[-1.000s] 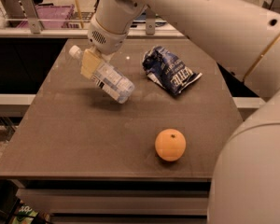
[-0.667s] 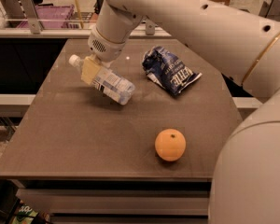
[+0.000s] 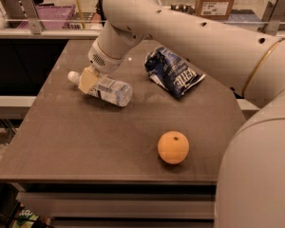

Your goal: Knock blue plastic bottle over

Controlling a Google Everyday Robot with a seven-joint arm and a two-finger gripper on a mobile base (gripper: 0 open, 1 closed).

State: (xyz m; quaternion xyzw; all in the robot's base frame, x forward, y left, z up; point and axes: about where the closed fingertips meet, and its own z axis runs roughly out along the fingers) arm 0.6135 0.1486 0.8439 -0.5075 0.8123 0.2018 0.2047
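Note:
The blue plastic bottle [image 3: 107,88], clear with a white cap at its left end, lies on its side on the brown table [image 3: 85,141], left of centre. My gripper [image 3: 89,80] hangs from the big white arm and holds the bottle near its neck. One pale yellow finger [image 3: 88,80] shows against the bottle near the cap.
A dark blue foil snack bag [image 3: 173,72] lies at the back right of the bottle. An orange [image 3: 173,147] sits near the table's front edge. My white arm [image 3: 194,37] spans the right side. Shelving and a purple crate [image 3: 52,15] stand behind.
The bottle has been lowered from a tilted pose to lying flat on the table. My gripper has moved down and a little left with it.

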